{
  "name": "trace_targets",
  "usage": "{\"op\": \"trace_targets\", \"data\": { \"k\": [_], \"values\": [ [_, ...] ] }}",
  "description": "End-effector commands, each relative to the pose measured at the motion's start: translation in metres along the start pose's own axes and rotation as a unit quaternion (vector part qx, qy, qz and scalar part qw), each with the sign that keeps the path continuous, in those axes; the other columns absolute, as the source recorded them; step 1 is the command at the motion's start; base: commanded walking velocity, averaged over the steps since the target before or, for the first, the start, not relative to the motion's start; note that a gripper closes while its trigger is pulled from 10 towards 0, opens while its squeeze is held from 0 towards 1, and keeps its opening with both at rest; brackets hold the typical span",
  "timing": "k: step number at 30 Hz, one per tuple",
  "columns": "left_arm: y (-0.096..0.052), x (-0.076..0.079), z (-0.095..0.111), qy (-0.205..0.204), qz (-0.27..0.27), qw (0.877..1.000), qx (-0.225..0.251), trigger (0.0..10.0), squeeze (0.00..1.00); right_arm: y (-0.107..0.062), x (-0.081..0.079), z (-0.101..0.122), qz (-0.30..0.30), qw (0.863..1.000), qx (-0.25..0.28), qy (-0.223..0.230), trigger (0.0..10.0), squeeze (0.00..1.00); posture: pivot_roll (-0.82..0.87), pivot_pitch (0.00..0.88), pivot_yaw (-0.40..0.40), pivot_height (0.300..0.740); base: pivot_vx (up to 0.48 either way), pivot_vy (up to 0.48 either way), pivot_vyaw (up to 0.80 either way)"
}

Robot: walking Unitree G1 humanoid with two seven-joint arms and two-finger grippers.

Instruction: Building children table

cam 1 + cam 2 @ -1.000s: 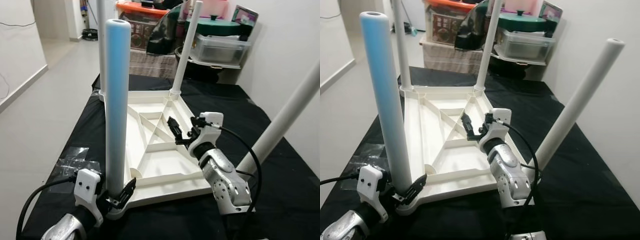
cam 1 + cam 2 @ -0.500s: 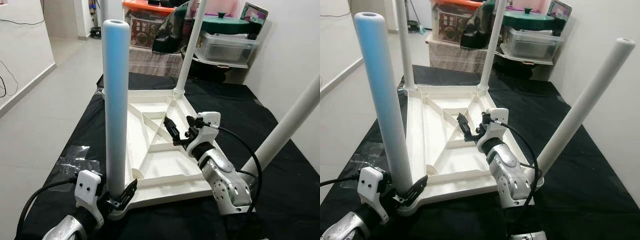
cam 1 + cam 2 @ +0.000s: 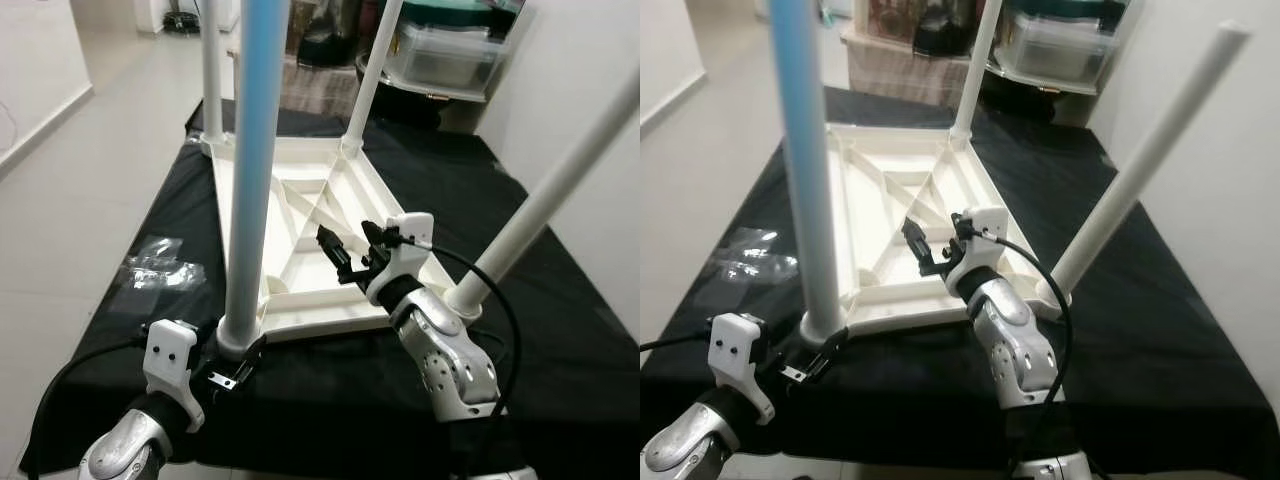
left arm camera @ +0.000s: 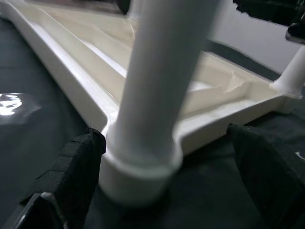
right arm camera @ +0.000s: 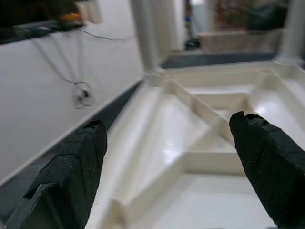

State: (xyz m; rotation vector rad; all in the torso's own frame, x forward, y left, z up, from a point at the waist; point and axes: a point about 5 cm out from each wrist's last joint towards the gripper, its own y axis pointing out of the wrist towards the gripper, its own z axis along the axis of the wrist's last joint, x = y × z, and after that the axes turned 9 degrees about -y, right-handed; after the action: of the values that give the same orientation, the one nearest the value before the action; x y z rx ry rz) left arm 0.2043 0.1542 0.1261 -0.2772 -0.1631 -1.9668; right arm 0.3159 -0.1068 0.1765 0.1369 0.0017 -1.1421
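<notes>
Tabletop (image 3: 300, 215) lies inverted; we see left end effector (image 3: 236, 367) spread wide around its blue leg (image 3: 252, 160), right end effector (image 3: 345, 260) spread above it.

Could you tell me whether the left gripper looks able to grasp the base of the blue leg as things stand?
Probably yes: the left gripper is open with a finger on either side of the blue leg base, nothing between.
</notes>
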Motion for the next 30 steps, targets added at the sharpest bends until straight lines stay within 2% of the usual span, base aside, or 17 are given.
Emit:
{"op": "trace_targets", "data": {
  "k": [1,9,16,17,18,20,22,23,24,30],
  "values": [
    [-0.003,0.0,-0.006,-0.009,0.004,1.0,-0.013,10.0,0.0,-0.001,0.002,-0.003,-0.004,1.0,-0.009,0.005,10.0,0.0,0.09,0.0,-0.135,0.74,0.0,0.0,0.0],
    [-0.001,-0.002,-0.008,-0.003,0.008,1.0,-0.02,10.0,0.0,-0.001,-0.001,-0.004,0.006,1.0,-0.015,0.0,10.0,0.0,0.09,0.0,-0.129,0.74,0.0,0.0,0.0],
    [0.0,-0.004,-0.016,0.008,0.021,0.999,-0.044,10.0,0.0,-0.001,0.013,-0.016,-0.049,0.997,-0.058,-0.014,10.0,0.0,0.09,0.0,-0.129,0.74,0.0,0.0,0.0],
    [0.0,-0.005,-0.017,0.01,0.029,0.998,-0.046,10.0,0.0,-0.001,0.021,-0.021,-0.084,0.993,-0.078,-0.013,10.0,0.0,0.09,0.0,-0.13,0.74,0.0,0.0,0.0],
    [0.001,-0.007,-0.018,0.013,0.039,0.998,-0.047,10.0,0.0,-0.002,0.035,-0.029,-0.142,0.984,-0.107,-0.018,10.0,0.0,0.09,0.0,-0.13,0.74,0.0,0.0,0.0],
    [0.001,-0.007,-0.018,0.013,0.039,0.998,-0.047,10.0,0.0,-0.002,0.035,-0.029,-0.142,0.984,-0.107,-0.018,10.0,0.0,0.09,0.0,-0.13,0.74,0.0,0.0,0.0],
    [0.001,-0.01,-0.021,0.018,0.052,0.997,-0.051,10.0,0.0,-0.008,0.065,-0.038,-0.253,0.956,-0.147,-0.012,10.0,0.0,0.1,0.0,-0.137,0.74,0.0,0.0,0.0],
    [0.001,-0.01,-0.021,0.018,0.052,0.997,-0.051,10.0,0.0,-0.008,0.065,-0.038,-0.253,0.956,-0.147,-0.012,10.0,0.0,0.1,0.0,-0.137,0.74,0.0,0.0,0.0],
    [0.0,-0.01,-0.021,0.019,0.054,0.997,-0.051,10.0,0.0,-0.01,0.072,-0.038,-0.278,0.949,-0.152,-0.009,10.0,0.0,0.1,0.0,-0.137,0.74,0.0,0.0,0.0],
    [0.0,-0.011,-0.022,0.02,0.057,0.997,-0.053,10.0,0.0,-0.013,0.079,-0.038,-0.287,0.945,-0.159,-0.018,10.0,0.0,0.09,0.0,-0.139,0.74,0.0,0.0,0.0]
  ]
}}
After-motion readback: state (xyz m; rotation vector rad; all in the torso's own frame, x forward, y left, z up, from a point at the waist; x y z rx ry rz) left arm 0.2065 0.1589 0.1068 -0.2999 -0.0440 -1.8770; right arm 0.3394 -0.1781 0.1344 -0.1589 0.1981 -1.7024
